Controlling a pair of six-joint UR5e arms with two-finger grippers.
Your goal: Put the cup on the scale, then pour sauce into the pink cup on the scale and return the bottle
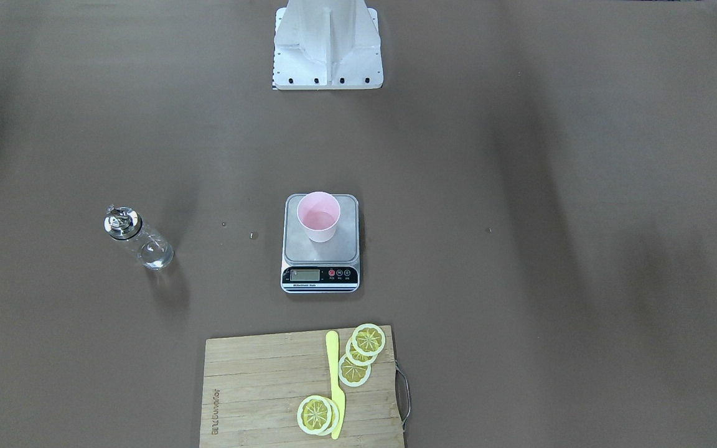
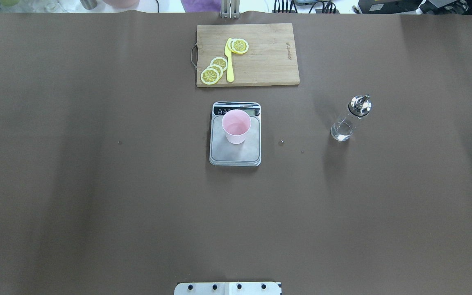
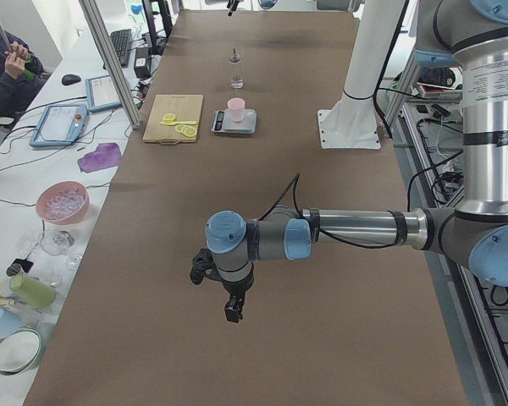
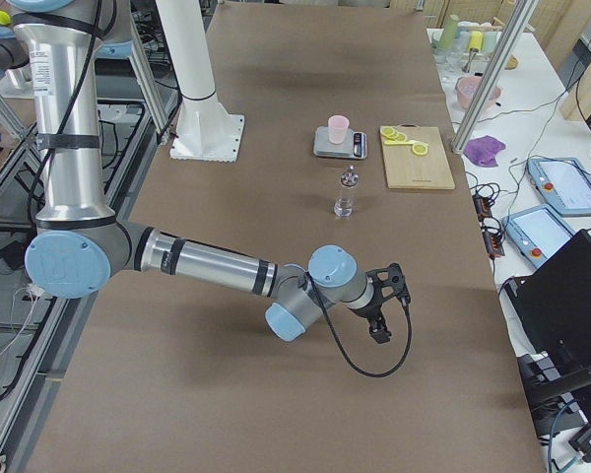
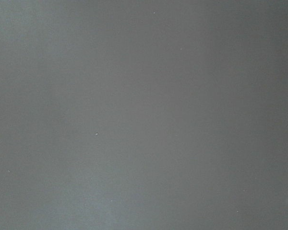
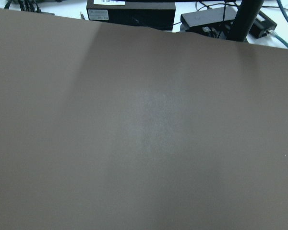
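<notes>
The pink cup (image 2: 236, 125) stands upright on the scale's (image 2: 235, 153) steel platform at mid table; both also show in the front view, cup (image 1: 318, 216) on scale (image 1: 320, 252). The clear glass bottle (image 2: 350, 119) with a metal spout stands on the cloth on the robot's right, apart from the scale; a little clear sauce sits at its bottom (image 1: 154, 254). My left gripper (image 3: 232, 309) shows only in the left side view, far from these things. My right gripper (image 4: 384, 320) shows in the right side view, and a bit of it at the top edge of the left side view. I cannot tell whether either is open or shut.
A wooden cutting board (image 2: 268, 57) with lemon slices (image 2: 213, 70) and a yellow knife (image 2: 229, 61) lies beyond the scale. The robot's white base (image 1: 328, 56) stands at the near edge. Bowls and cups (image 3: 61, 201) sit on a side table past the far edge, toward the left.
</notes>
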